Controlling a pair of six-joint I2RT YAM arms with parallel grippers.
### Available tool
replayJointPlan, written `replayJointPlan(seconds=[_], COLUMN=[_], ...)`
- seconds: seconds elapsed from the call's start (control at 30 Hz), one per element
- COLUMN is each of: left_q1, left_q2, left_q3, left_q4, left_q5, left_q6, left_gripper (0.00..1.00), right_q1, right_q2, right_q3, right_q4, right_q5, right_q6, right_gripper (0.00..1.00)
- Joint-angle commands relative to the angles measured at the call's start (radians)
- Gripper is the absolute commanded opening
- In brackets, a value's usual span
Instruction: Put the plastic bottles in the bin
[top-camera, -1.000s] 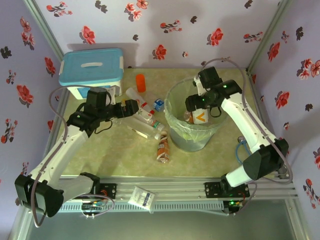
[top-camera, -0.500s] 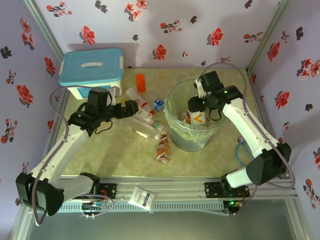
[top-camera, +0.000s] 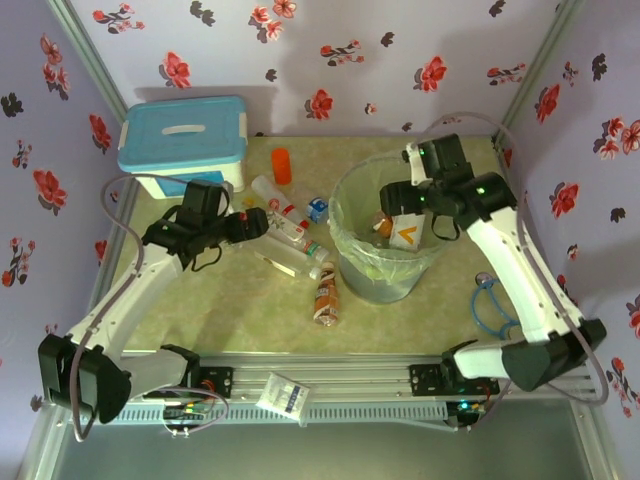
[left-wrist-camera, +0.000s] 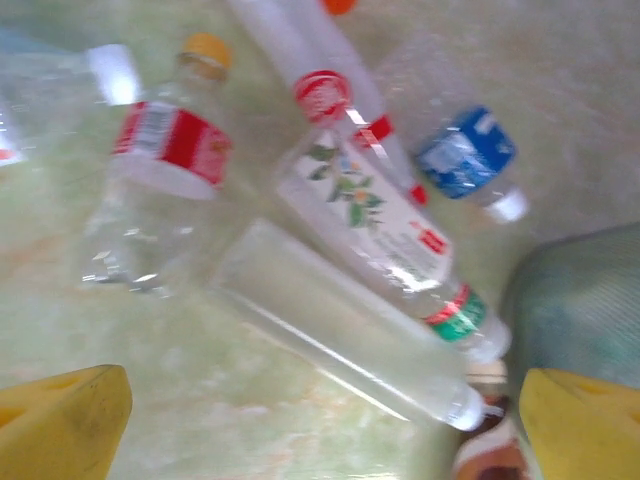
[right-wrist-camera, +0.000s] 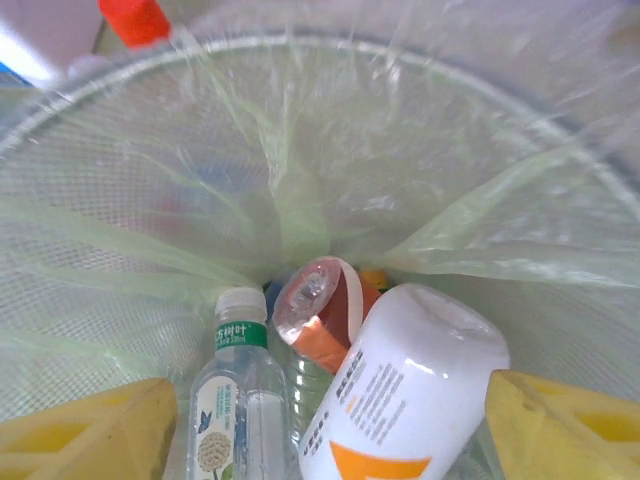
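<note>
Left tool (left-wrist-camera: 320, 440) hung wide open above the heap of plastic bottles (top-camera: 288, 228) on the worktop (top-camera: 230, 305), yellow fingertips (left-wrist-camera: 60, 425) spread to either side, nothing gripped. Right under it in the wrist view, a red-labelled bottle (left-wrist-camera: 165, 175) with an orange cap lay to the left. A flower-labelled bottle (left-wrist-camera: 370, 215) slanted through the middle. A plain clear bottle (left-wrist-camera: 335, 335) lay alongside it, touching, on the side nearer the tool. A blue-labelled bottle (left-wrist-camera: 463, 158) sat beyond them. One stray, a brown-labelled bottle (top-camera: 325, 297), lay apart from the heap, close to the near side of the bin (top-camera: 385, 288).

Over at the bin, the right tool (right-wrist-camera: 330, 440) hovered above the open mouth, fingers well apart and released, holding nothing. Down in the pale green liner (right-wrist-camera: 300, 170) three bottles were packed together: a white bottle (right-wrist-camera: 410, 380) with orange print, a green-banded bottle (right-wrist-camera: 235, 400) with a white cap beside it, and an orange-banded bottle (right-wrist-camera: 320, 310) wedged behind the two.

A white box with a blue lid (top-camera: 185, 140) stood at the far left corner, with a short orange cylinder (top-camera: 282, 165) near it.
</note>
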Motion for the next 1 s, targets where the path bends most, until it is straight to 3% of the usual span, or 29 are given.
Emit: replayJointPlan(seconds=[0.0, 0.1, 0.2, 0.4, 0.6, 0.97], left_q1=[0.063, 0.160, 0.282, 0.435, 0.522, 0.584], left_q2=[0.013, 0.027, 0.031, -0.026, 0.047, 0.406], left_q3=[-0.018, -0.026, -0.064, -0.255, -0.348, -0.263], left_q4=[-0.081, -0.073, -0.018, 0.192, 0.429, 0.726], left_q5=[-0.169, -0.237, -0.242, -0.167, -0.061, 0.048], left_q6=[0.029, 0.057, -0.005, -0.424, -0.744, -0.936], left_gripper=[1.00, 1.00, 1.00, 1.00, 0.99, 1.00], right_q1=[-0.011, -0.020, -0.022, -0.028, -0.028, -0.039], right_q2=[-0.066, -0.093, -0.101, -0.120, -0.123, -0.175], right_q3=[-0.019, -0.039, -0.056, -0.091, -0.095, -0.117], right_q4=[0.084, 0.128, 0.140, 0.142, 0.122, 0.063], right_q5=[0.029, 0.000, -0.010, -0.003, 0.006, 0.041], right_q6=[0.047, 0.071, 0.081, 0.090, 0.080, 0.058], right_gripper=[0.81, 0.81, 0.81, 0.81, 0.81, 0.81])
